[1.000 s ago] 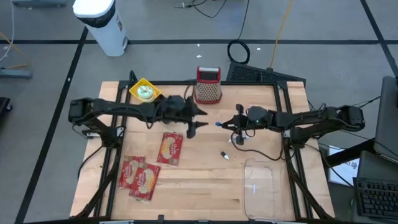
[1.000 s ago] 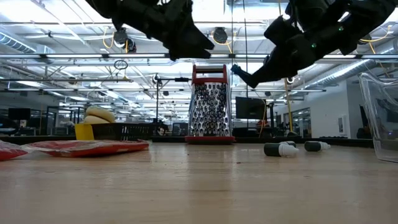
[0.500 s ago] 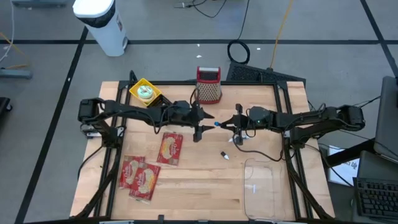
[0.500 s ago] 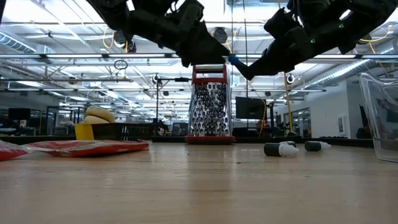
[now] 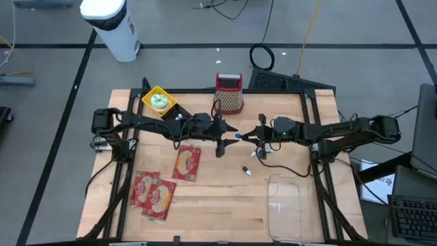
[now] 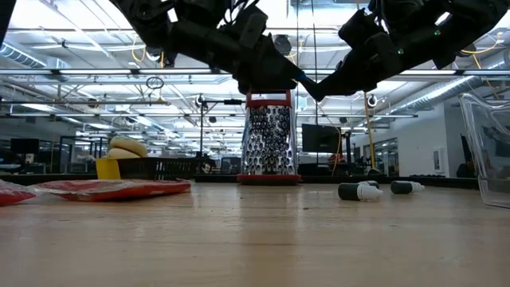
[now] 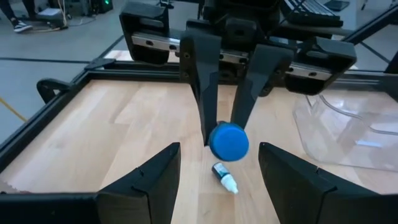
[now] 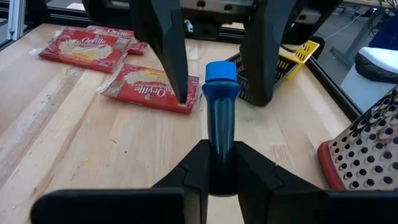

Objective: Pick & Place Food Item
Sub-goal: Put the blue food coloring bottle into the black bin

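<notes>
Blue-capped tube [image 8: 219, 118] sits clamped in our right gripper [image 5: 254, 137] at frame centre, our left gripper [image 5: 222, 135] spread wide around its cap, while the yellow basket [image 5: 158, 100] upper left holds a pale round item.

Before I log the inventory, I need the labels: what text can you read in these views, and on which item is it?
"Orville": on the red packet nearest the camera in the right wrist view.
"Orville": on the red packet behind it.
Smaller print on both packets: too blurred to read.
Blue-capped tube and small bottle on the table: no readable text.
</notes>
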Robot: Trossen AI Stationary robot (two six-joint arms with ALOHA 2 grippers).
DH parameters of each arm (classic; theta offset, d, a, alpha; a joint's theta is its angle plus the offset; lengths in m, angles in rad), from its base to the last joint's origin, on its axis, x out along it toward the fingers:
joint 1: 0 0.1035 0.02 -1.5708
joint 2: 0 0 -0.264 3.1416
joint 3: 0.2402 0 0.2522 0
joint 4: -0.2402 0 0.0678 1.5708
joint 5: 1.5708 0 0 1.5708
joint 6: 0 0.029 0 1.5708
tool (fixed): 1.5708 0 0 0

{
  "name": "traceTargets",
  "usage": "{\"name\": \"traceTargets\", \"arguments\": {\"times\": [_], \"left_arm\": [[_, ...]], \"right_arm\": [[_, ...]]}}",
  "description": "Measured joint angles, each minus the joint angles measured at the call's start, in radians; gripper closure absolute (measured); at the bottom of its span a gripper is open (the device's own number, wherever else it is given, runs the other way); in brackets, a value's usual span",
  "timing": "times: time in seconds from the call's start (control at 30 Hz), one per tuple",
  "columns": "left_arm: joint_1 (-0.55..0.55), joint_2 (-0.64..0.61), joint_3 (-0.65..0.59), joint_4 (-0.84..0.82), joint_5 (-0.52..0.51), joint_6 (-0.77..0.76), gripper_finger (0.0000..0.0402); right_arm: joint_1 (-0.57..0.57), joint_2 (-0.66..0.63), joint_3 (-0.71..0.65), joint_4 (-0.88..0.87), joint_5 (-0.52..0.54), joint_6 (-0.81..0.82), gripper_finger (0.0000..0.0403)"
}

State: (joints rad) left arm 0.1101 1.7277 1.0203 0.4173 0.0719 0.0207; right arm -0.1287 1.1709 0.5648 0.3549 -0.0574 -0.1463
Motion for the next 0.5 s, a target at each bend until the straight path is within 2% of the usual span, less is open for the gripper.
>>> {"name": "traceTargets", "arguments": {"times": [0.27,0.5], "left_arm": [[0.007,-0.001,0.016,-0.01,-0.001,-0.001,0.0183],[0.009,0.064,0.198,-0.26,-0.003,0.025,0.0183]], "right_arm": [[0.0,0.0,0.0,0.0,0.0,0.002,0.0358],[0.0,0.0,0.0,-0.003,0.0,0.001,0.0358]]}}
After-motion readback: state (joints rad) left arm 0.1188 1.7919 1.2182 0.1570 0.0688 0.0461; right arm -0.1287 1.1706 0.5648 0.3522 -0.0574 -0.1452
